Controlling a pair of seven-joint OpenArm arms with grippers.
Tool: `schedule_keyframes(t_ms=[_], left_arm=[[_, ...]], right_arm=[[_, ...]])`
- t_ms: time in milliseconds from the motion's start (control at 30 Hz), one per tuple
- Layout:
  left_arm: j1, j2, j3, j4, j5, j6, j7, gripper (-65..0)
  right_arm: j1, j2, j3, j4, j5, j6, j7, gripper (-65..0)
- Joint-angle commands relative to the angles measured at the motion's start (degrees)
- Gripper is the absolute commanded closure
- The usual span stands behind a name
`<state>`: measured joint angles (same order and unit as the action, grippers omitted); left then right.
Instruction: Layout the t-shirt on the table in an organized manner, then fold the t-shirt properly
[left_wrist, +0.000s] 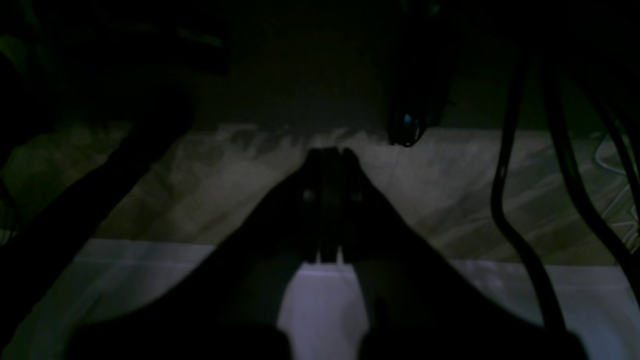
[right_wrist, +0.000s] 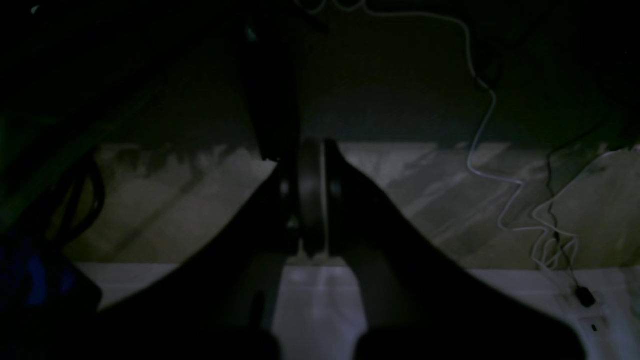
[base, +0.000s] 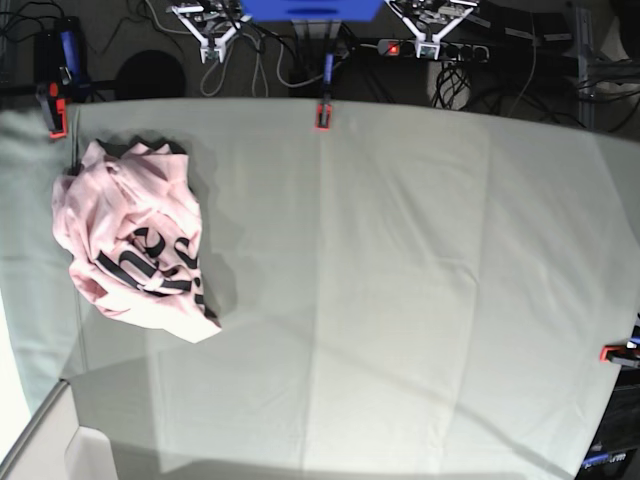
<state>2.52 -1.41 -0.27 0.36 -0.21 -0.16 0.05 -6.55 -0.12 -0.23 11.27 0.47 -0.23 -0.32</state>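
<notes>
My left end effector (left_wrist: 327, 155) is sitting clenched on nothing, its two fingers pressed flat together, and my right end effector (right_wrist: 312, 150) is likewise clenched and empty. Both are hanging near the rear edge of the desk (base: 420, 290), around twelve o'clock in the base view. The t-shirt (base: 135, 245) is lying bunched in a heap at about nine to ten o'clock, close to the desk's left edge, with part of its black lettering (base: 150, 262) showing among the folds. From the centre out to three and six o'clock the grey-green cloth is lying bare, leaving wide room. Red clamps (base: 322, 115) are gripping the rear edge, with another at the right edge. Both wrist views are coming through very dark; dangling cables (left_wrist: 505, 190) are crossing them, and the shirt is not appearing in either.
</notes>
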Motion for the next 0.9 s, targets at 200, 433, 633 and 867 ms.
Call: schedule_keyframes(t_ms=[200, 433, 633, 867], left_arm=[[0.7, -0.3, 0.3, 3.0, 0.2, 0.0, 0.5, 0.0], [0.7, -0.3, 0.3, 3.0, 0.3, 0.0, 0.6, 0.0], [0.7, -0.4, 0.3, 3.0, 0.3, 0.0, 0.6, 0.0], [0.7, -1.1, 0.4, 3.0, 0.3, 0.0, 0.6, 0.0]], right_arm=[[-0.1, 0.9, -0.1, 0.4, 0.0, 0.4, -4.7, -0.1], [1.1, 1.0, -0.2, 0.3, 0.0, 0.4, -6.8, -0.1], [1.1, 1.0, -0.2, 0.2, 0.0, 0.4, -6.8, 0.0], [1.1, 1.0, -0.2, 0.3, 0.0, 0.4, -6.5, 0.0]])
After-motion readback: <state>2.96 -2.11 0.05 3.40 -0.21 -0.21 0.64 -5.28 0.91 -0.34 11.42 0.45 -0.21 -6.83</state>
